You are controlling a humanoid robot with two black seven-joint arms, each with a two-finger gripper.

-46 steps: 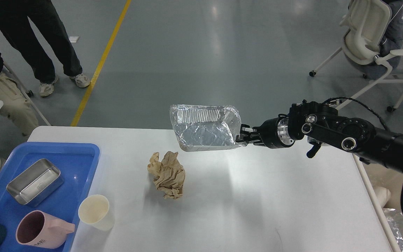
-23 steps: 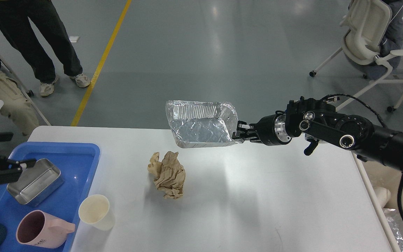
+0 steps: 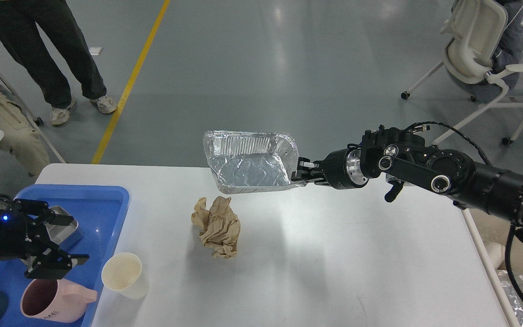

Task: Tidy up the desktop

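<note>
Desktop (image 3: 334,254) fills the lower part of the view, white w/ rounded corners, long axis running left-right across the frame, short axis going away from the robot toward the grey floor. R gripper (image 3: 298,175) is clamped on the right rim of a foil tray (image 3: 248,163), holding it up above the far edge of the desktop; tray's open side tilts toward the camera, its long side also left-right. Crumpled brown paper (image 3: 216,226) lies on the desktop just below the tray, mid-left. L gripper (image 3: 64,238) hangs over the blue tray (image 3: 107,204) at the left end, fingers spread apart, nothing between them. In the blue tray: a metal box (image 3: 64,225) partly hidden behind the gripper, and a pink mug (image 3: 55,299). A cream cup (image 3: 124,274) stands on the desktop just beside the blue tray.
</note>
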